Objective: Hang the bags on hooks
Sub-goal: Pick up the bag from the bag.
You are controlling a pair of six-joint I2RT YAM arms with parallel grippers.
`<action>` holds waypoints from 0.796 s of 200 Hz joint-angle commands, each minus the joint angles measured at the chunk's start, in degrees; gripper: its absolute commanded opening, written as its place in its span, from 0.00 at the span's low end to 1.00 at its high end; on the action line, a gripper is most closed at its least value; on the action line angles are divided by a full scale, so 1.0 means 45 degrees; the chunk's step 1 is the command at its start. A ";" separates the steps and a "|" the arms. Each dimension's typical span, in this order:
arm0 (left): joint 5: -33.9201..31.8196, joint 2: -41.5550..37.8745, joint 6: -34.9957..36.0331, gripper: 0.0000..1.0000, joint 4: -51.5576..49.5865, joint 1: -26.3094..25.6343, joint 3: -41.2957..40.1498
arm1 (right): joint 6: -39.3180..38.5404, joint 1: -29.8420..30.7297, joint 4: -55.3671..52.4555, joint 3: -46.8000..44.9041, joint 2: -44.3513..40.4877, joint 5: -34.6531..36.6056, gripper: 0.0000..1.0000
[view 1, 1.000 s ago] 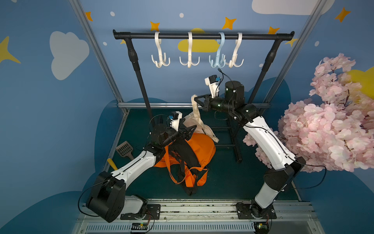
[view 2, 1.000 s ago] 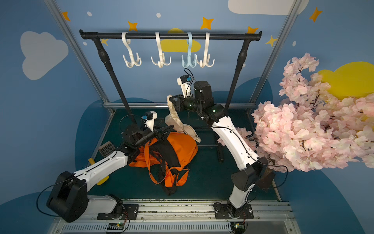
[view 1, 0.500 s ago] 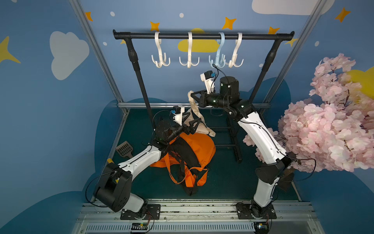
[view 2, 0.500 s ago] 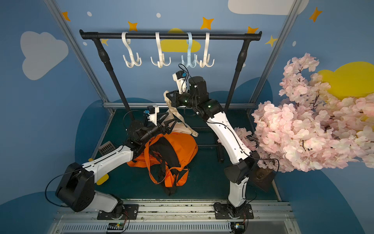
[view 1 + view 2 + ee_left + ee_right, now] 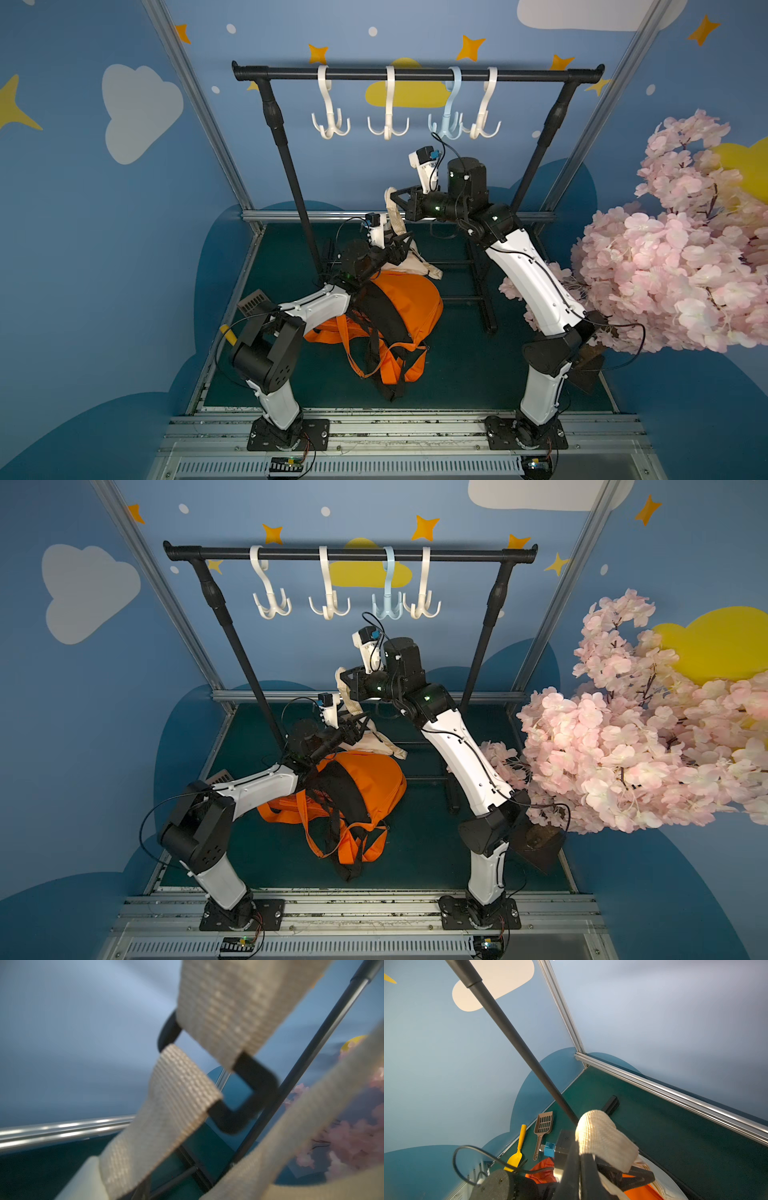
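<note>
The bag (image 5: 420,266) is a cream cloth tote with webbing straps, partly lifted behind the orange backpack. My right gripper (image 5: 398,200) (image 5: 347,684) is shut on the looped top of its strap (image 5: 600,1134), held up below the rail. My left gripper (image 5: 401,249) (image 5: 356,728) sits lower, at the tote's upper edge, with its black jaws around the fabric; whether they pinch it is not clear. The left wrist view is filled by blurred strap webbing (image 5: 180,1093) and a black buckle (image 5: 245,1093). Three cream hooks (image 5: 388,124) and a light blue hook (image 5: 446,124) hang empty on the black rail (image 5: 415,75).
An orange backpack (image 5: 395,307) with black straps lies on the green floor between the arms. A pink blossom tree (image 5: 673,257) crowds the right side. A brown scoop (image 5: 543,1124) and a yellow spatula (image 5: 517,1155) lie by the left wall. The rack's slanted posts (image 5: 291,174) flank the arms.
My left arm has reached forward to the cream tote, and its jaws have narrowed there. My right gripper kept the strap at about the same height and barely moved.
</note>
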 commanded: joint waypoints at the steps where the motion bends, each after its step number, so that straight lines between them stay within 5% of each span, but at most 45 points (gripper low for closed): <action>1: 0.0450 -0.0189 -0.0186 0.31 0.0759 -0.0019 0.0590 | -0.0387 0.0028 0.0240 0.0513 -0.0398 0.0436 0.00; 30: 0.0996 -0.1350 -0.0284 0.04 -0.0626 0.0293 0.0509 | -0.0588 -0.0319 0.0212 0.0786 -0.0495 0.0801 0.00; 85: 0.2186 -0.4102 -0.0021 0.04 -0.3728 0.1744 0.0614 | -0.1412 -0.0562 0.0180 0.0933 -0.0906 0.1825 0.00; 159: 0.3608 -0.5768 0.2078 0.04 -1.0905 0.3928 0.4119 | -0.1358 -0.0390 0.1163 -0.1149 -0.1998 0.1022 0.00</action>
